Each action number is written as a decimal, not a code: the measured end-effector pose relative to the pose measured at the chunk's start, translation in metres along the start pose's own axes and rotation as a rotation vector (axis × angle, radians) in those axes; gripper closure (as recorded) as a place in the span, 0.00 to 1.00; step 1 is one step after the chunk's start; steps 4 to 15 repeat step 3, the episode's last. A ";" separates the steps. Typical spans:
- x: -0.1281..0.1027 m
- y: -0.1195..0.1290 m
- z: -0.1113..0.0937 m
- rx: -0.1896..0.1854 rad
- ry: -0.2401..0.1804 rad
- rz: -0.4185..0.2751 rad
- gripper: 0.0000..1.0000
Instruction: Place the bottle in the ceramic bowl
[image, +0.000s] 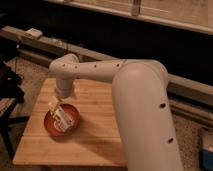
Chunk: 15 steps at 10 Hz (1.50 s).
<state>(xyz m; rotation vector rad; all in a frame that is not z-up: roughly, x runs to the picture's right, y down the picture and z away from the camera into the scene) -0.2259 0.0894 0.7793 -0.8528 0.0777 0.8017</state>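
The orange-red ceramic bowl (50, 125) sits on the left part of the wooden table (97, 132). My white arm reaches in from the right, bends down, and puts the gripper (60, 117) right over the bowl's inside, pointing downward. A small whitish shape at the gripper's tip, low inside the bowl, looks like the bottle (64, 123). I cannot tell it apart from the gripper's own pale parts, or whether it is held or resting in the bowl.
The table's left and front edges lie close to the bowl. A dark stand or chair (10, 87) is to the table's left. A long ledge (45, 42) with a small pale box runs behind it. My bulky arm covers the table's right side.
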 end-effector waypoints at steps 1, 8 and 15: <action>-0.001 0.002 0.001 -0.001 0.002 -0.003 0.20; 0.000 0.000 0.000 0.000 0.000 0.001 0.20; 0.000 0.000 0.000 0.000 0.000 0.001 0.20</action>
